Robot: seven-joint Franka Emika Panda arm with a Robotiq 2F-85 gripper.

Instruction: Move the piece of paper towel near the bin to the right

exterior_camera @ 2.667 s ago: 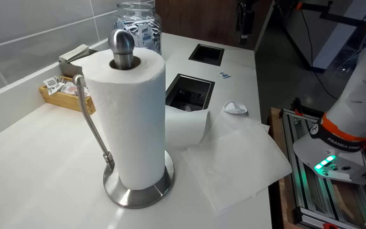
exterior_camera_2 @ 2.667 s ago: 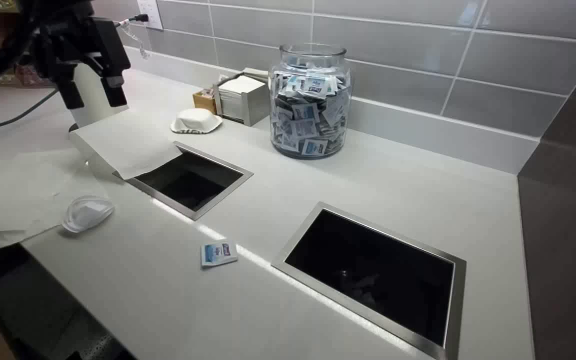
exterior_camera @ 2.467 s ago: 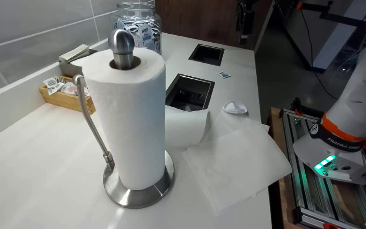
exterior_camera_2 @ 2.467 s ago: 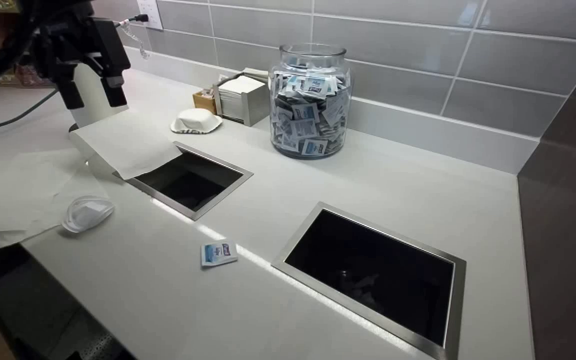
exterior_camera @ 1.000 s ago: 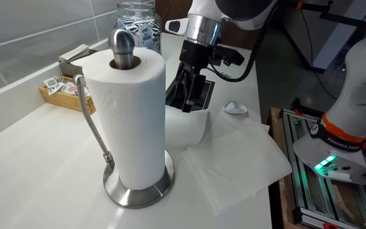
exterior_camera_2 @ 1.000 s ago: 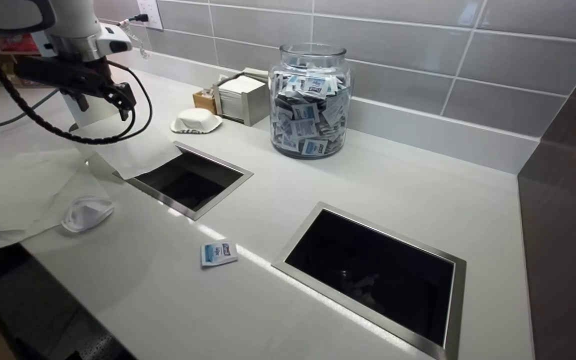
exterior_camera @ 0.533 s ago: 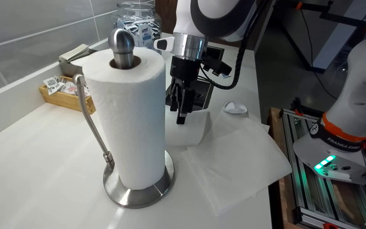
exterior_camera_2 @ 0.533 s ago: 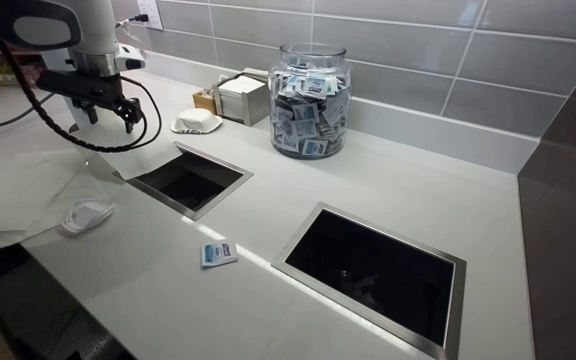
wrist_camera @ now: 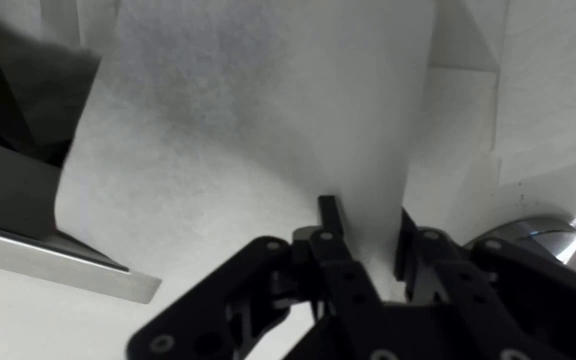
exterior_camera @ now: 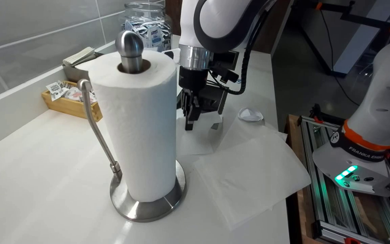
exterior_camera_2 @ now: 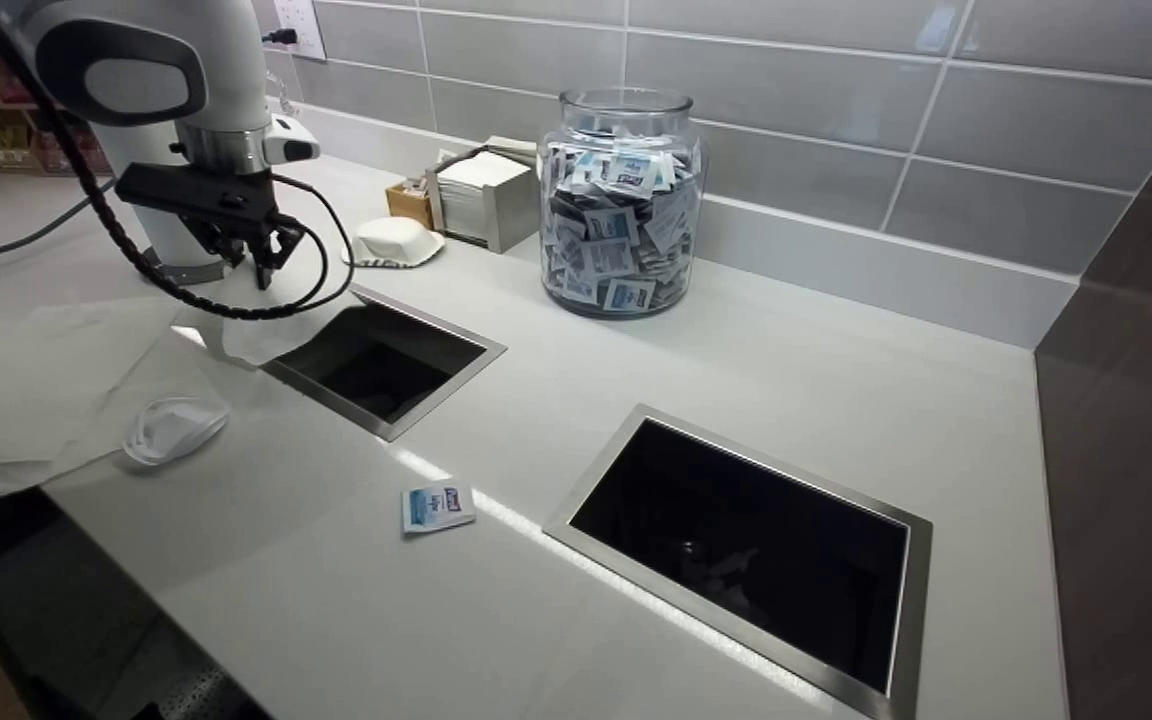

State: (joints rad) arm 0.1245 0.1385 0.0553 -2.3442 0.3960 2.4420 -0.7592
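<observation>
Where the jaws stand apart, paper towel point(wrist_camera: 193, 185) lies between.

Cool, soft light is washing the white countertop point(exterior_camera: 46, 176) before us, while the floor point(exterior_camera: 306, 88) beyond its front edge is lying in gloom. A hard streak of glare point(exterior_camera_2: 596, 567) is running inside that edge in an exterior view. In the wrist view, shadow is greying part of the paper towel point(wrist_camera: 228, 150), and the gripper point(wrist_camera: 365, 212) is sitting slightly out of focus.

"FRANKA" on the robot base point(exterior_camera: 364, 168)
</observation>
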